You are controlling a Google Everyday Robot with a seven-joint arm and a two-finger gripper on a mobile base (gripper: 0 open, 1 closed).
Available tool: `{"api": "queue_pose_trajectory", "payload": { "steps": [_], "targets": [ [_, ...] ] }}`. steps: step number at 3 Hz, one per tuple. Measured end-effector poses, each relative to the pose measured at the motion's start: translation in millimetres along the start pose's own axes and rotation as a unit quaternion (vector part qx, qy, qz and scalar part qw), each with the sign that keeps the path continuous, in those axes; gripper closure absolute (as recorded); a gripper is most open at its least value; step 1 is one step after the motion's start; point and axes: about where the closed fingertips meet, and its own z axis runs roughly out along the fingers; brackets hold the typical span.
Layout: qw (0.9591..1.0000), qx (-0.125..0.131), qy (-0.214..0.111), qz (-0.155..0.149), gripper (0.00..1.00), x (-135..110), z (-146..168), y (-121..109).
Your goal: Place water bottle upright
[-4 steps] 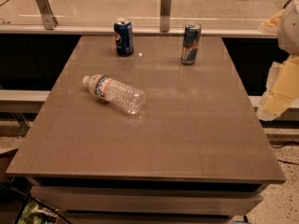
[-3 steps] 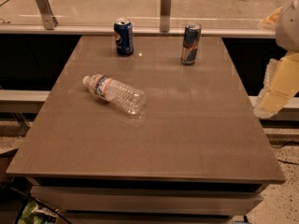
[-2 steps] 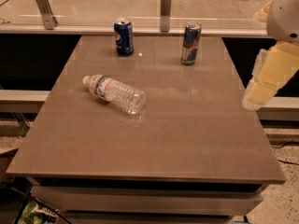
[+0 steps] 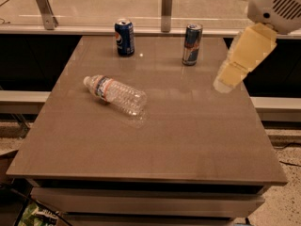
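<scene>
The water bottle [image 4: 116,94] lies on its side on the brown table [image 4: 155,140], left of the middle, with its white cap pointing to the far left and its label band near the cap. My gripper [image 4: 226,81] hangs on the cream and white arm [image 4: 270,4] above the table's right side, well to the right of the bottle and not touching it. It holds nothing that I can see.
A dark blue soda can [image 4: 124,37] stands at the table's far edge, left of centre. A slim blue-silver energy drink can [image 4: 192,44] stands at the far right, close to my gripper. A glass rail with metal posts [image 4: 167,4] runs behind the table.
My arm and gripper have moved left from beyond the table's right edge to over its right side. The bottle and both cans have not moved.
</scene>
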Motion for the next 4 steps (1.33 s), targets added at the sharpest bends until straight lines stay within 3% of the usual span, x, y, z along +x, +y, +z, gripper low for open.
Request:
{"api": "queue_pose_trajectory", "payload": {
  "steps": [1,3,4],
  "targets": [
    [0.9995,-0.019,-0.009,0.023,0.0,-14,16,-2],
    [0.9963,-0.078,-0.017,0.031,0.0,-51,72,14],
    [0.9963,-0.078,-0.017,0.031,0.0,-51,71,14]
  ]
}}
